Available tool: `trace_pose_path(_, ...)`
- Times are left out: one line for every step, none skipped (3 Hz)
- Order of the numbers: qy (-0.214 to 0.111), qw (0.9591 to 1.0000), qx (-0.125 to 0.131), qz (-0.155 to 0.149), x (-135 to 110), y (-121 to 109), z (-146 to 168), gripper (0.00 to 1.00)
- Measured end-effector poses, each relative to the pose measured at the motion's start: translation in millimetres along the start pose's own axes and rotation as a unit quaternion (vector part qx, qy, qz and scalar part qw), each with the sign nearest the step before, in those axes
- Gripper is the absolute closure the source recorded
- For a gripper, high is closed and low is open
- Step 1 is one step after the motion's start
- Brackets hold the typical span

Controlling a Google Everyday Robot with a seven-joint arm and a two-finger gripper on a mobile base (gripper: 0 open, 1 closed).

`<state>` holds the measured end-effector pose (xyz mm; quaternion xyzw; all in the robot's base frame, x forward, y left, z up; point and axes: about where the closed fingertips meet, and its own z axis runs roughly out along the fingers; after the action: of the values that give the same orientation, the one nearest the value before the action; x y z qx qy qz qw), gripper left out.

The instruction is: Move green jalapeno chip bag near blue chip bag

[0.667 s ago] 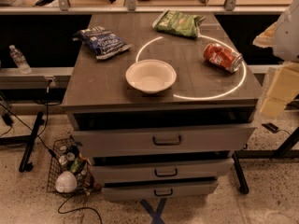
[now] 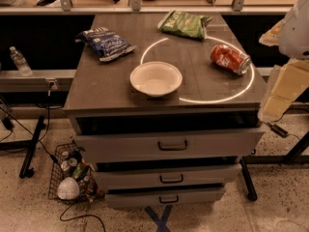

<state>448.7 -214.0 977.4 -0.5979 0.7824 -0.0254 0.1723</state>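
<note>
The green jalapeno chip bag (image 2: pixel 184 24) lies flat at the far right of the cabinet top (image 2: pixel 101 88). The blue chip bag (image 2: pixel 105 43) lies at the far left of the top, about a bowl's width and more away from the green bag. My open white and cream gripper shows at the right edge of the view, beside the cabinet.
A white bowl (image 2: pixel 155 79) sits near the front middle. An orange-red soda can (image 2: pixel 231 58) lies on its side at the right. The cabinet has three drawers (image 2: pixel 172 145). A wire basket (image 2: pixel 72 176) stands on the floor at left, and a water bottle (image 2: pixel 20 61) on a left ledge.
</note>
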Motion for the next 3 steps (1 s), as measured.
trace_pose_path(-0.030, 0.9994, 0.016, 0.012, -26.5, -51.1, 23.0, 0.00)
trace_pose_path(-0.074, 0.9964, 0.035, 0.023, -70.6, -114.5, 49.1, 0.00)
trace_pose_path(-0.135, 0.9877, 0.070, 0.035, -121.8, -181.6, 55.9, 0.00)
